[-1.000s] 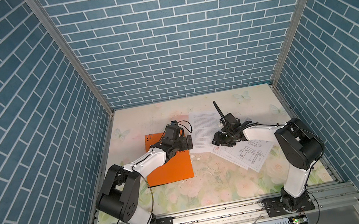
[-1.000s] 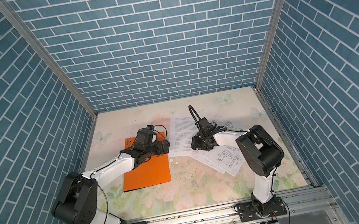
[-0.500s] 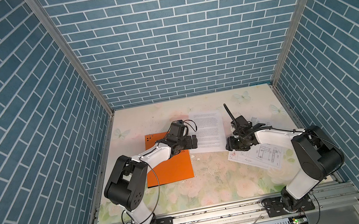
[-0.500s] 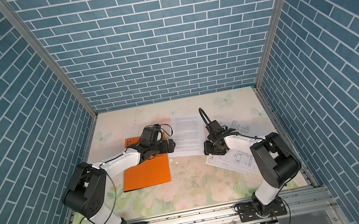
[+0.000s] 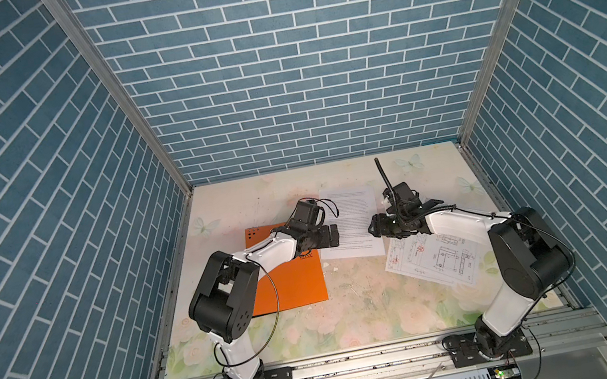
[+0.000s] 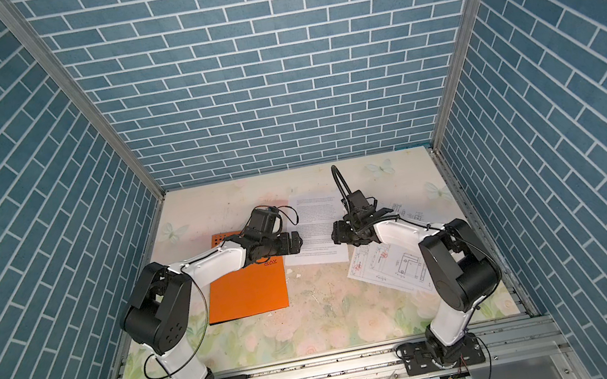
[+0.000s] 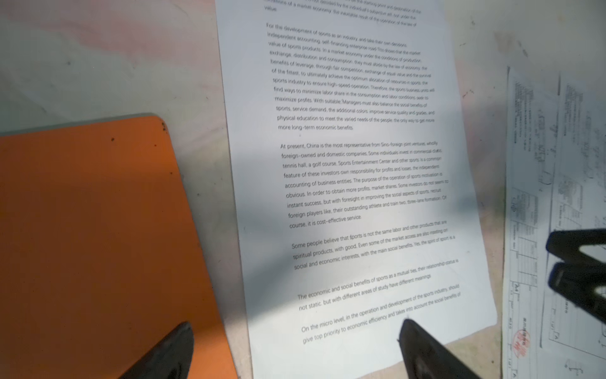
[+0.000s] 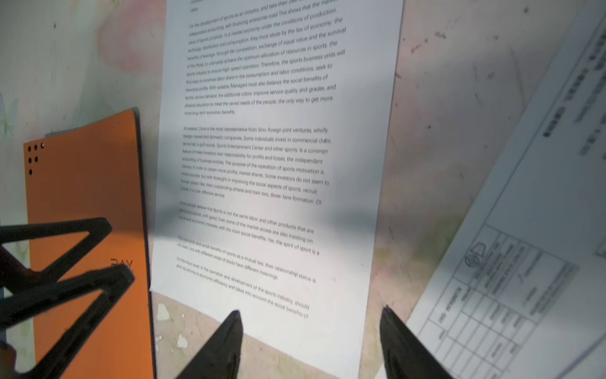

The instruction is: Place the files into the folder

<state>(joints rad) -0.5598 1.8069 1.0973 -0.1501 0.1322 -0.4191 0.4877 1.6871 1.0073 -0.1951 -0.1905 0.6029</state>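
You have the files loose on the bench (image 5: 358, 316). The text sheet (image 5: 352, 211) lies flat near the middle, a little toward the back edge. The drawing sheets (image 5: 432, 260) lie overlapped and skewed toward the right edge. The folder (image 5: 289, 286) is shut, orange side up, toward the left edge, with its long side just beside the text sheet. Your left gripper (image 5: 334, 235) hangs low with its jaws wide apart and empty, one finger over the folder's edge and the other over the sheet. Close it there and you would likely pinch both, or drag the folder sideways. Your right gripper (image 5: 372, 229) faces it from the sheet's other long side, jaws also parted and holding nothing. With the two so near, a careless reach across the page could knock them together. The paper is thin and lies flush, so a finger may skid over it, buckle it or push it under the folder instead of lifting it. The cover is not yet open, so nothing can go in. The folder looks stiff and matte, with rounded corners, a few small dots in one back corner and a dark logo. The drawings carry fine black lines, a ruled title block and a red stamp. The bench is a scuffed floral print, with pale crumbs (image 8: 162, 311) by the sheet's front corner.
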